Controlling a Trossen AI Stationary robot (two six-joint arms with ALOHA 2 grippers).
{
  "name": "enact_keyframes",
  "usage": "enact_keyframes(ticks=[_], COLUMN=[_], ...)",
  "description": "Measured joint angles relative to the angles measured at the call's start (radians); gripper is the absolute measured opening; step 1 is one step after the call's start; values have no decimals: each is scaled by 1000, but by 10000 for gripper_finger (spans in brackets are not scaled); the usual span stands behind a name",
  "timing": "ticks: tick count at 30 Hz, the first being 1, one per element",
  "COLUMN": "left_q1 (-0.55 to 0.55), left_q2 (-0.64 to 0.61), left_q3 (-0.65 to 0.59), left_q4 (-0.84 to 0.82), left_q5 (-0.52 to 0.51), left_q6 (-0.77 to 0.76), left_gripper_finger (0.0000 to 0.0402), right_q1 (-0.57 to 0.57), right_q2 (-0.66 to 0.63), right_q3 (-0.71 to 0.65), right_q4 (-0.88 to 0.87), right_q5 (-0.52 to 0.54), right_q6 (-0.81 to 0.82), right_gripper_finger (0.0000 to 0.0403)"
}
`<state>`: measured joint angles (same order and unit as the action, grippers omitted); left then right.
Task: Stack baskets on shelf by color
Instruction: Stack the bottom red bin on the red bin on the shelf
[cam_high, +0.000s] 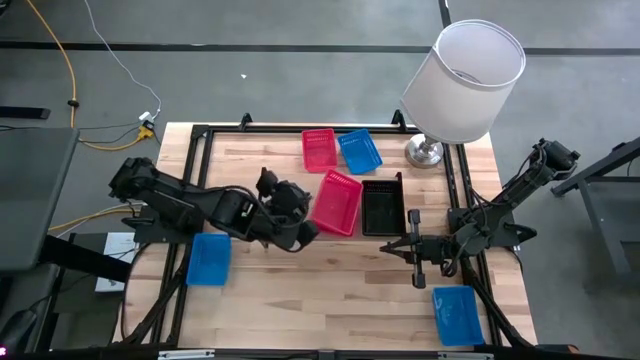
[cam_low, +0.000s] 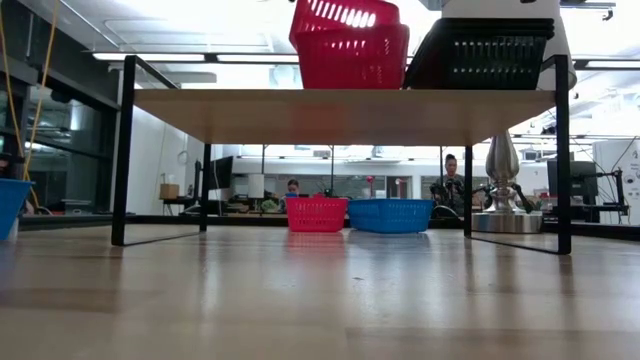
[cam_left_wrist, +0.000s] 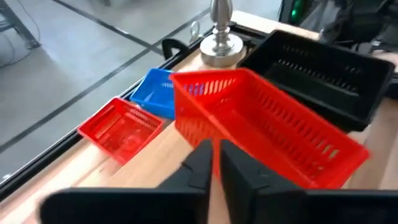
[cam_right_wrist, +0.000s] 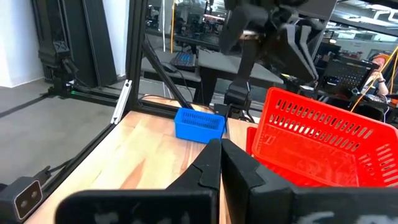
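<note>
1. Seven perforated plastic baskets in sight, on or around the light wood shelf (cam_high: 372, 232) with black wire legs.
2. Left gripper (cam_high: 303, 232): jaws nearly together, holding nothing; a tilted red perforated basket (cam_high: 338, 201) lies just ahead of them on the shelf, atop another red one as the low view shows.
3. Black perforated basket (cam_high: 382, 206): on the shelf, beyond the tilted red basket from the left jaws.
4. Flat red basket (cam_high: 319, 148) and blue basket (cam_high: 359, 151): side by side on the tabletop (cam_high: 330, 290), farther ahead.
5. Right gripper (cam_high: 417, 275): jaws shut, empty; a blue basket (cam_high: 456, 313) just beside them.
6. Another blue basket (cam_high: 209, 257): behind the left jaws.
</note>
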<state>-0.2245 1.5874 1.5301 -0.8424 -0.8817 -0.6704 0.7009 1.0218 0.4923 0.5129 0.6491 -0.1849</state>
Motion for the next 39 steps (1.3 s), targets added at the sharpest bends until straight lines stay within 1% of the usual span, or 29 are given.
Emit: enact_keyframes(ticks=[1,5,7,9,13,15,20,28,31,36,39], left_q1=[0,-5,-7,-8,-8,-13,-15,-14,-14,-14,-13], left_q2=[-1,3,2,2,3,2,2,18,19,-10,-24], left_q3=[-18,-83,-112,-140,-184,-183,-183,-183,-184,-183,-182], left_q4=[7,34,39,59,160,200,262,270,269,295,302], left_q5=[-10,-62,-91,-95,-93,-81,7,82,81,-25,-20], left_q6=[-8,-10,-44,-77,-78,-77,-53,-76,-44,41,135], left_gripper_finger=[10,7,2,4,1,1,1,0,0,0,0], right_q1=[0,0,0,0,0,0,0,0,0,0,0], right_q2=[0,0,0,0,0,0,0,0,0,0,0], right_q3=[0,0,0,0,0,0,0,0,0,0,0], right_q4=[0,-1,0,-1,0,0,0,0,0,0,-1], right_q5=[-1,-2,-2,-2,-2,-2,-2,-2,-2,-2,-2], right_q6=[2,2,2,1,0,0,1,1,1,0,-5], right_gripper_finger=[0,0,0,0,0,0,0,0,0,0,0])
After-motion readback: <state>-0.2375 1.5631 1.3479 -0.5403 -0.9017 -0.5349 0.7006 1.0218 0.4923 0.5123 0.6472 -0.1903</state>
